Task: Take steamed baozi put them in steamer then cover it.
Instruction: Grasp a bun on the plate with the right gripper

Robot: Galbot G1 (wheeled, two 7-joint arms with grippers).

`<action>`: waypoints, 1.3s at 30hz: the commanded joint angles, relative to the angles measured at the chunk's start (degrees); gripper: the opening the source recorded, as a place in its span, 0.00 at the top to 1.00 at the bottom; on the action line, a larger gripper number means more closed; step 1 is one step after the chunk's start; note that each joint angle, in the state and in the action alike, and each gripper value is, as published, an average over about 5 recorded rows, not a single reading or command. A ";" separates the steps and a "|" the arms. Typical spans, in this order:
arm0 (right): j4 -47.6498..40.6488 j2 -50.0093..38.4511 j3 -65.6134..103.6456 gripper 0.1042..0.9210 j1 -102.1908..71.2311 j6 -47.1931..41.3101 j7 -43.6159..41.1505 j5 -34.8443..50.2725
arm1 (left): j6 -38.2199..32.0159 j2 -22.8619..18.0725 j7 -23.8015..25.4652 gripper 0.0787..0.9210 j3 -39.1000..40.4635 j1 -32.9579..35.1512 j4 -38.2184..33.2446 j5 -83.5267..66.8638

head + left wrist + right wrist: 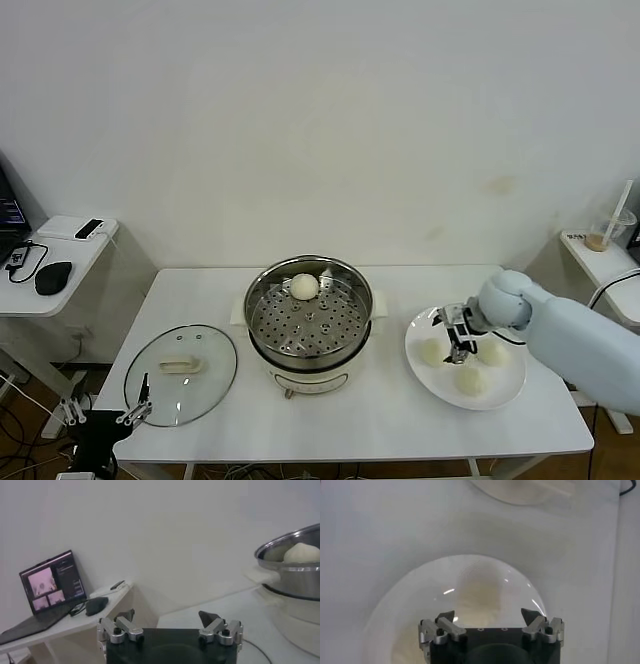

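The steamer point(308, 325) stands mid-table with one baozi point(304, 286) on its perforated tray. Three more baozi point(470, 380) lie on a white plate point(512, 388) to its right. My right gripper point(458, 335) is open just above the plate, between two of the buns. In the right wrist view its open fingers point(487, 615) frame one baozi point(480, 592) on the plate point(410, 590). The glass cover point(180, 372) lies flat on the table left of the steamer. My left gripper point(135, 408) is open and empty, parked at the table's front left corner.
The left wrist view shows the steamer's rim point(292, 565) with the bun point(302, 553) inside, and the open left gripper point(167, 616). A side table on the left holds a laptop point(50, 582) and a mouse point(52, 277). A cup point(600, 235) stands on a shelf at far right.
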 commanded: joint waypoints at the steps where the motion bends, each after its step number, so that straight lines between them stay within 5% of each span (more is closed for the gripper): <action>1: -3.11 2.95 0.90 0.12 -2.06 -1.05 -0.05 -1.33 | -0.01 -0.06 -0.01 0.12 -0.12 0.26 0.26 0.05; 23: -8.41 5.49 2.07 0.15 -2.41 -0.94 -0.04 -3.27 | -0.03 -0.27 -0.10 0.12 -0.15 0.14 0.19 0.31; 39: -7.87 4.37 2.10 0.42 0.26 -0.57 -3.77 -2.20 | -0.01 -0.20 -0.12 0.12 -0.23 0.54 -0.41 0.33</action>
